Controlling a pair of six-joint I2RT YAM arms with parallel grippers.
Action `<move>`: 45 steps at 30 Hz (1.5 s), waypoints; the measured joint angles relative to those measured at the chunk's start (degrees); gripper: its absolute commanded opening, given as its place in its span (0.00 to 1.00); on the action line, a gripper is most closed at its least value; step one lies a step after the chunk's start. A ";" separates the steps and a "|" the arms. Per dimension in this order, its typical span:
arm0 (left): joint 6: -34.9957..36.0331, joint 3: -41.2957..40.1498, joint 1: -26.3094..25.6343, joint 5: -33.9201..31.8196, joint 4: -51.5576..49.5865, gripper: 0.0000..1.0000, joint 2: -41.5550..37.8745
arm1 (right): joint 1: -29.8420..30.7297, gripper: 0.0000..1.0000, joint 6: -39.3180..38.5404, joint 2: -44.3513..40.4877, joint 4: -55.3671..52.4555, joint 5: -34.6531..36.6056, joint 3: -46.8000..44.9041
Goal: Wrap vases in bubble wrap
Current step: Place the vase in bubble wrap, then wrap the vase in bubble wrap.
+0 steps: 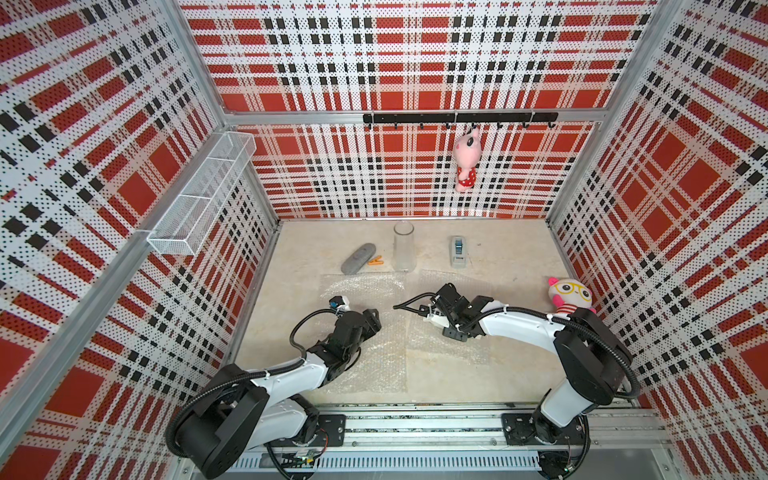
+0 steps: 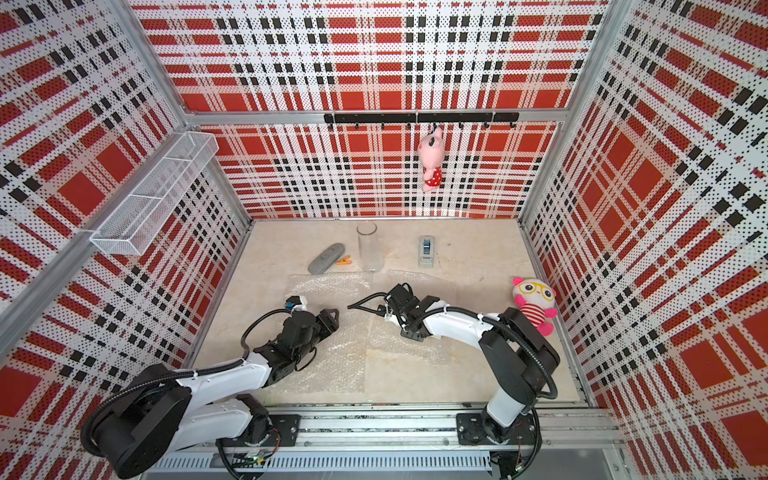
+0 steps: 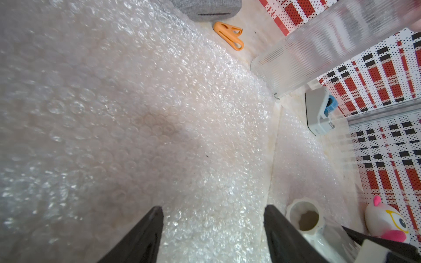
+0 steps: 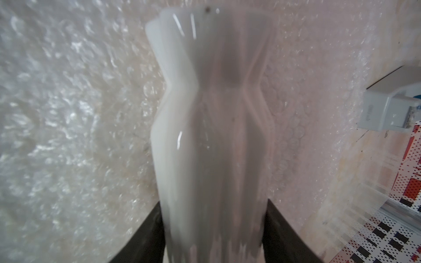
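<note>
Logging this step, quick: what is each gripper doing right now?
Left gripper: open, empty, above the bubble wrap.
Right gripper: closed on the white vase.

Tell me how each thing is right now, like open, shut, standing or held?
Glass vase: standing upright, empty, not wrapped.
White vase: held, not wrapped.
Right tool: shut on it.
Left tool: open, empty.
Bubble wrap: two sheets spread flat.
Grey case: lying flat.
Pink toy: hanging from a hook.
</note>
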 measured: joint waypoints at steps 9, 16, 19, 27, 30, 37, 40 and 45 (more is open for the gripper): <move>0.09 -0.24 -0.37 -0.15 1.16 0.74 0.37 | 1.22 1.00 0.81 -1.90 -0.15 2.64 -0.22; 0.50 -0.26 -0.22 -0.28 1.20 0.74 0.44 | 4.31 1.00 6.29 -11.69 2.69 5.95 -0.42; 0.70 -0.26 -0.35 -0.55 1.20 0.75 0.55 | 4.92 1.00 14.82 -18.21 7.82 9.84 -1.42; 0.68 1.14 -3.17 -1.90 0.90 0.75 3.23 | 4.44 0.72 30.29 -23.43 10.12 -1.86 -4.24; 0.66 2.08 -4.02 -2.49 0.87 0.75 3.65 | 5.01 0.60 34.38 -21.62 9.27 -9.94 -7.34; 0.94 2.43 -4.13 -3.15 0.15 0.75 5.18 | 8.66 0.57 39.01 -16.13 5.44 -16.39 -12.85; 1.42 2.93 -4.07 -3.10 -1.09 0.75 5.44 | 9.46 0.57 38.93 -12.59 4.17 -16.33 -11.26; 1.64 3.41 -3.41 -3.13 -2.08 0.76 4.74 | 10.56 0.52 37.94 -6.49 2.84 -15.43 -7.93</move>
